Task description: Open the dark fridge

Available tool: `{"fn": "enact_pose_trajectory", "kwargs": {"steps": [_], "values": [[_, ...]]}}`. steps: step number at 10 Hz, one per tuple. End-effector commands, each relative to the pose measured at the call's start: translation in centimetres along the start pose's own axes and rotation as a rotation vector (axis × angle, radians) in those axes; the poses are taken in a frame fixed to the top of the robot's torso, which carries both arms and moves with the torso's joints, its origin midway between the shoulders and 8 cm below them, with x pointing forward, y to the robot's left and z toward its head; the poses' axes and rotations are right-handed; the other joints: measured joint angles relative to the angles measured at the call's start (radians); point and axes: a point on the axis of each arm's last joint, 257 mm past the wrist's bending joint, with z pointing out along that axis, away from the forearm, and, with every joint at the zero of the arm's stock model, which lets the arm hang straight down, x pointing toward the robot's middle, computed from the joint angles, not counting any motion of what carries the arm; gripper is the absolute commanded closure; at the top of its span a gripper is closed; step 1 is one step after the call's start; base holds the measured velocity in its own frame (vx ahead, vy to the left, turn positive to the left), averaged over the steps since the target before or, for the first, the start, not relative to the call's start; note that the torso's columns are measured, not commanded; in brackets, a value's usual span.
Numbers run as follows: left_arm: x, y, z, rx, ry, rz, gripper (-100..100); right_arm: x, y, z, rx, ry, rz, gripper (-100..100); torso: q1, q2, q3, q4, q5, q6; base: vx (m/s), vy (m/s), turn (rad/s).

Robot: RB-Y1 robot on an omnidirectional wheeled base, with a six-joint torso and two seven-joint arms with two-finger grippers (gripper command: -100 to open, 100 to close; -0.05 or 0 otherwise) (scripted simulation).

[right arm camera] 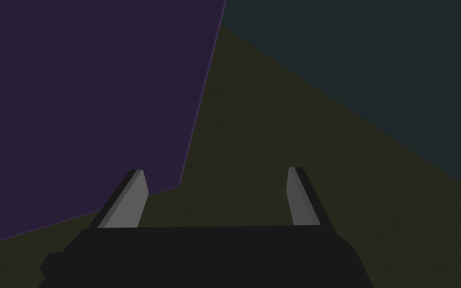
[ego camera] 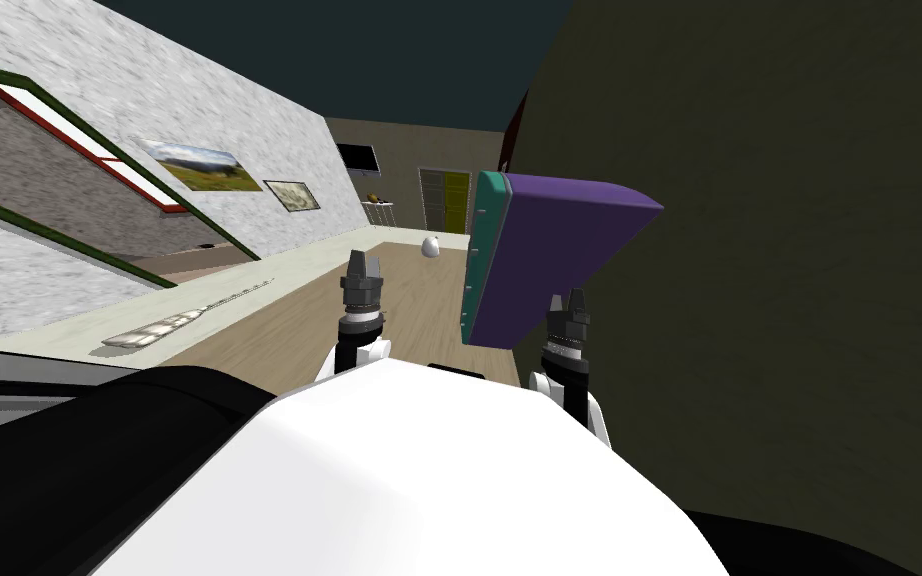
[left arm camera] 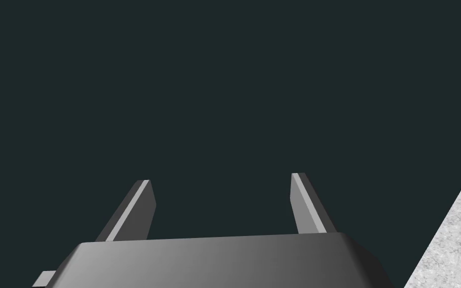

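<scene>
The fridge (ego camera: 559, 250) (purple-sided, with a teal front (ego camera: 482, 250)) was seen set against the dark olive wall (ego camera: 809, 300) ahead on the right, the right gripper (ego camera: 568, 298) held near its purple side, fingers spread and grasping nothing, and the left gripper (ego camera: 362, 260) held well apart, likewise released.

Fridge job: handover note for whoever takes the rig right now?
Both grippers are open and empty. The left gripper is raised out front, away from the fridge. The right gripper is close beside the purple side of the fridge, which stands against the olive wall, with no contact visible.
The teal door looks shut against the purple body.
Done: approach only.
Left: bring a gripper to the teal door's edge, grip it and swing it open.
</scene>
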Motion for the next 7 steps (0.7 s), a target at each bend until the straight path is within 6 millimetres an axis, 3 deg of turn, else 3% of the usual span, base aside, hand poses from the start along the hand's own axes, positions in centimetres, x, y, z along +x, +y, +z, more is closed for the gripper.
{"fn": "enact_pose_trajectory", "kwargs": {"steps": [1, 7], "values": [[0.0, 0.0, 0.0, 0.0, 0.0, 0.0, 0, 0.0, 0.0, 0.0, 0.0, 0.0, 0.0, 0, 0.0, 0.04, -0.082, 0.041, 0.0, 0.0, 0.0, 0.0, 0.0], [0.0, -0.01, 0.0, 0.0, 0.0, 0.0, 0, 0.0, 0.02, 0.0, 0.0, 0.0, 0.0, 0, 0.0, 0.47, -0.939, 0.47, 0.0, 0.0, 0.0, 0.0, 0.0]]}}
